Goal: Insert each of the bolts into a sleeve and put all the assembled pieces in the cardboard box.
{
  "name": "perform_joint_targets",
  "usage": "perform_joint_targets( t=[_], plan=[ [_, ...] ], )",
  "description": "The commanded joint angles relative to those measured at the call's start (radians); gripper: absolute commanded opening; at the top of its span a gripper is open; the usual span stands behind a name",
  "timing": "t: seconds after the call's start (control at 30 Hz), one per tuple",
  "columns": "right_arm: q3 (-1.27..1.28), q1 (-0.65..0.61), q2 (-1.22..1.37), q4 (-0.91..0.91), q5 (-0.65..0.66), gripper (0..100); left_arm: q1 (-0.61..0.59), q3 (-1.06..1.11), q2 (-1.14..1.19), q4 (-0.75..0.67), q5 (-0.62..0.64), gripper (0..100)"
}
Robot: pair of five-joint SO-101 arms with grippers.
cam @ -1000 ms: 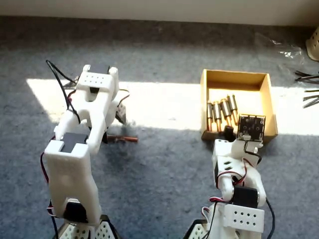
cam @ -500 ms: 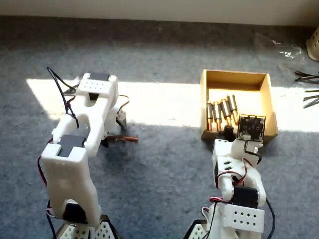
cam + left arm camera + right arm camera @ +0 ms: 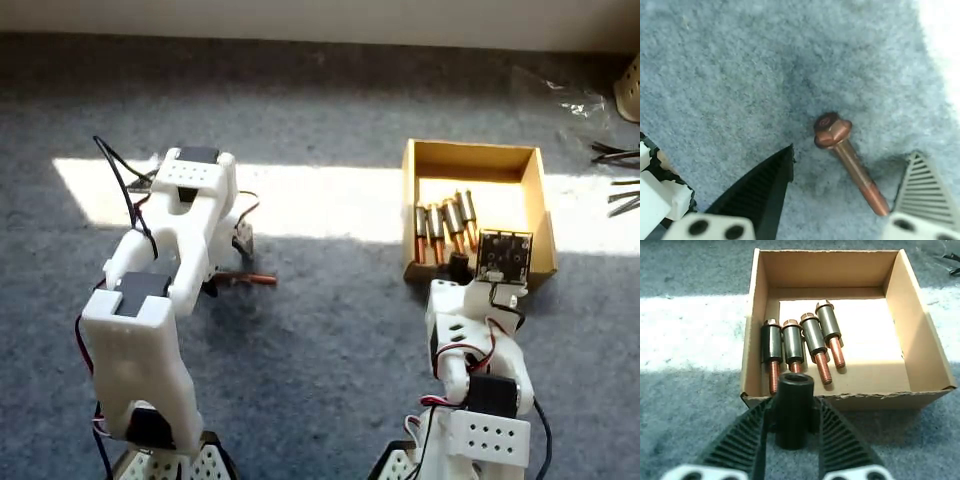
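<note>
Our left pincer [image 3: 852,152] stands released, jaws spread wide. The last loose bolt [image 3: 850,160] lies flat on the grey carpet [image 3: 715,60] between them. Its head is nearer the black jaw and its threaded end is almost against the pale one. Our right pincer [image 3: 794,407] is clenched on a black sleeve [image 3: 795,387], held upright with the bore facing up. Just beyond its tips sits the cardboard box [image 3: 751,330], where four assembled pieces [image 3: 802,340] lie side by side.

We think the main risk is in the pick. The bolt lies slantwise across the gap rather than square to the jaws. When we close, one jaw may meet the head and the other the thread tip, and the bolt could swivel or squirt out sideways. If we catch it only by the threaded end, the heavy head will likely droop, and the shank will not line up with the bore. The carpet adds its own risks: a jaw tip coming down too low may dig into the pile and stall, while one too high may skate over the round shank and roll it away.

On the right, the sleeve is gripped around the middle of its body. A push from a misaligned bolt could tip it between the jaws or knock it free. It also sits close before the box's front wall, so a forward move without lifting may strike the cardboard.
</note>
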Motion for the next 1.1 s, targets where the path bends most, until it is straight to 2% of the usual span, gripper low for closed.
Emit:
perform_joint_targets(
  t=[0.0,0.23,0.4,0.77,1.07],
  plan=[
    [-0.005,0.004,-0.015,-0.025,0.014,0.5,-0.027,0.007,0.002,-0.021,0.009,33],
    [-0.005,0.004,-0.015,-0.025,0.014,0.5,-0.027,0.012,0.024,-0.023,0.009,32],
    [-0.005,0.004,-0.015,-0.025,0.014,0.5,-0.033,-0.054,0.125,-0.015,0.005,19],
    [-0.005,0.004,-0.015,-0.030,0.014,0.5,-0.033,-0.252,0.240,0.180,0.002,19],
    [0.018,0.004,-0.015,-0.061,0.014,0.5,-0.027,-0.240,0.255,0.184,0.002,19]
  ],
)
